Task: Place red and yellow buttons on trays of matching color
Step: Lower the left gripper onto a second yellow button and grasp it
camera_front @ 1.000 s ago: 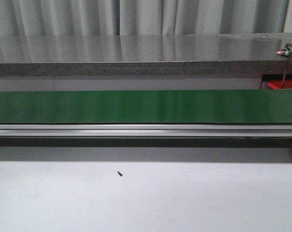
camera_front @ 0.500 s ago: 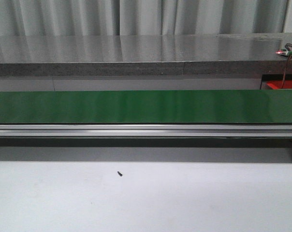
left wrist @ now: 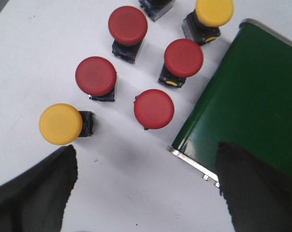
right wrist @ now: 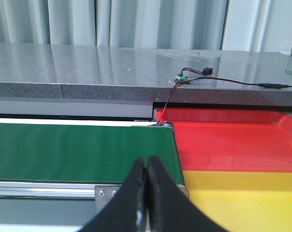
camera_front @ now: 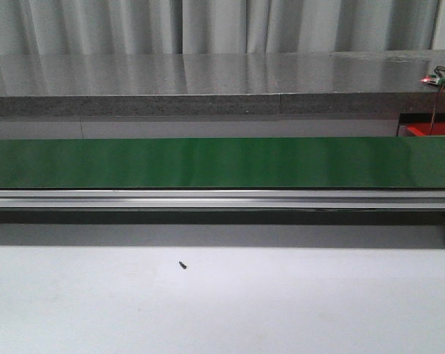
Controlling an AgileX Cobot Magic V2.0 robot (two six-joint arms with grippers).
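Only the left wrist view shows the buttons: four red buttons, at (left wrist: 128,25), (left wrist: 183,58), (left wrist: 96,76) and (left wrist: 153,108), and two yellow buttons, one at (left wrist: 61,123) and one at (left wrist: 214,10), all standing on the white table (left wrist: 30,58) ahead of the left gripper (left wrist: 146,188), whose fingers (left wrist: 39,193) are spread wide apart with nothing between them. A seventh base shows at the frame edge, its cap colour hidden. The green conveyor belt (left wrist: 252,106) ends just beside the nearest red button. Only the right wrist view shows both trays: a red tray (right wrist: 233,140) and a yellow tray (right wrist: 242,198), touching edge to edge, just past the belt's end, off to one side of the right gripper (right wrist: 147,193), whose fingers are pressed together, empty. The front view shows only the belt (camera_front: 222,162), the grey counter (camera_front: 208,81), a small dark screw (camera_front: 183,265) and, at the right edge, a corner of the red tray and a small wired board.
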